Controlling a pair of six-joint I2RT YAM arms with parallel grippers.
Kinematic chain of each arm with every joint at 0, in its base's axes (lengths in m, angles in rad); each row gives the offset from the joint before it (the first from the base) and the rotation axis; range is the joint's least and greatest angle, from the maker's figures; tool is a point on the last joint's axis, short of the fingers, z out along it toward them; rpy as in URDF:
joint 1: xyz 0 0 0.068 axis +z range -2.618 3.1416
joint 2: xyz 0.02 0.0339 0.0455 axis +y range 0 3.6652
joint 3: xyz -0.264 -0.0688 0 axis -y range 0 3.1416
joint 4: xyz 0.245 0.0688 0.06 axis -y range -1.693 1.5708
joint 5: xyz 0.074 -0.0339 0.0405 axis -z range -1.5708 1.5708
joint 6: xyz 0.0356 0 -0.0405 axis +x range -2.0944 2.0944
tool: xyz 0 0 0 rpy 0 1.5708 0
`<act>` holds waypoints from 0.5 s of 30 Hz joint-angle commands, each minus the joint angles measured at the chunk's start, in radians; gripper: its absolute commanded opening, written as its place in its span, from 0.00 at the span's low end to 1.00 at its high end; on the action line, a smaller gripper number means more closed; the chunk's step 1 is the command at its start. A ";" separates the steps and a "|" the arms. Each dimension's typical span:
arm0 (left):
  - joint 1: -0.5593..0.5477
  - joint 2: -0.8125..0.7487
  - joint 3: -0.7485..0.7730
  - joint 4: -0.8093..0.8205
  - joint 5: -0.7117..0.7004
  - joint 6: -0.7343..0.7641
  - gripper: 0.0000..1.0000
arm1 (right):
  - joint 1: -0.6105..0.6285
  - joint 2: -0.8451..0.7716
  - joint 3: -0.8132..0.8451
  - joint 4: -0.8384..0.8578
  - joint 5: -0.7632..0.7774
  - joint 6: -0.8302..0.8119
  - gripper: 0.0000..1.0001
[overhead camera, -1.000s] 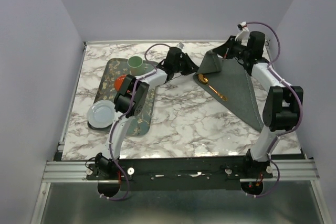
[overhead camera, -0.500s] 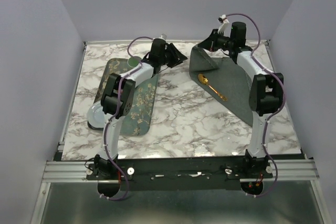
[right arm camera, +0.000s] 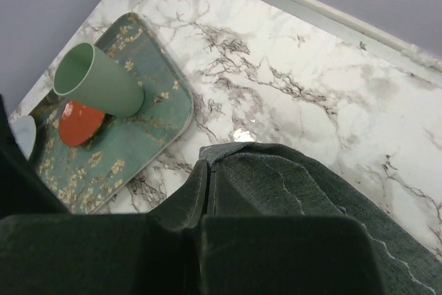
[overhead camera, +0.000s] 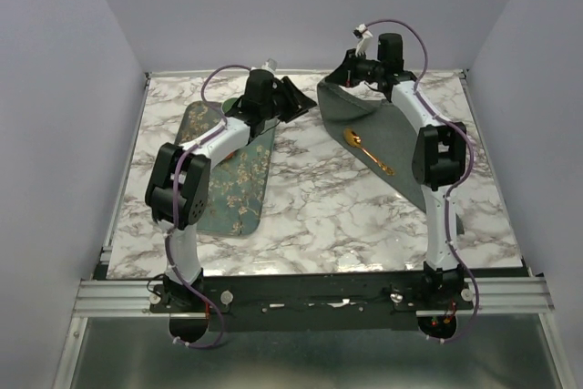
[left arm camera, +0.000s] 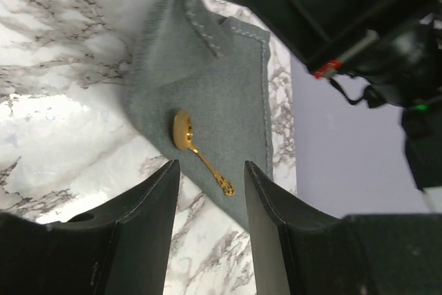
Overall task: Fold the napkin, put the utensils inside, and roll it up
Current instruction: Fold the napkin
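The dark grey napkin [overhead camera: 401, 129] lies at the back right of the table, with a gold spoon [overhead camera: 367, 151] resting on it. My right gripper [overhead camera: 339, 76] is shut on the napkin's far-left corner [right arm camera: 238, 164], holding it lifted off the table so the cloth stands up in a fold. In the left wrist view the napkin [left arm camera: 214, 94] and spoon [left arm camera: 200, 151] lie just beyond my left gripper [left arm camera: 210, 167]. The left gripper [overhead camera: 295, 96] hovers open and empty to the left of the raised corner.
A green floral tray [overhead camera: 228, 179] lies at the left, partly under my left arm. In the right wrist view it carries a green cup [right arm camera: 97, 81] standing upright and a red dish [right arm camera: 77, 124]. The back wall rail [right arm camera: 311, 5] runs close behind the napkin.
My right gripper has carried the napkin corner leftward and lower. The left arm has swung back and left, and its jaws have opened wider.
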 commanded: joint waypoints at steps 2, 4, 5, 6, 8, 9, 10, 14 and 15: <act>0.005 -0.101 -0.054 -0.002 0.048 0.027 0.52 | 0.030 0.087 0.091 -0.053 -0.046 -0.017 0.03; 0.006 -0.129 -0.072 -0.009 0.051 0.044 0.52 | 0.039 0.115 0.122 -0.055 -0.047 -0.016 0.03; 0.008 -0.138 -0.080 -0.013 0.051 0.047 0.52 | 0.042 0.126 0.137 -0.058 -0.044 -0.016 0.03; 0.006 -0.156 -0.095 -0.013 0.051 0.053 0.52 | 0.046 0.138 0.151 -0.056 -0.046 -0.008 0.03; 0.009 -0.170 -0.103 -0.016 0.053 0.065 0.52 | 0.053 0.170 0.191 -0.052 -0.055 0.009 0.03; 0.008 -0.179 -0.104 -0.017 0.054 0.067 0.52 | 0.057 0.181 0.206 -0.046 -0.055 0.030 0.03; 0.009 -0.182 -0.109 -0.017 0.056 0.068 0.52 | 0.062 0.204 0.217 -0.037 -0.054 0.045 0.03; 0.011 -0.199 -0.120 -0.017 0.061 0.070 0.52 | 0.062 0.219 0.237 0.002 -0.058 0.116 0.03; 0.011 -0.202 -0.121 -0.017 0.067 0.073 0.52 | 0.062 0.212 0.216 0.003 -0.054 0.130 0.03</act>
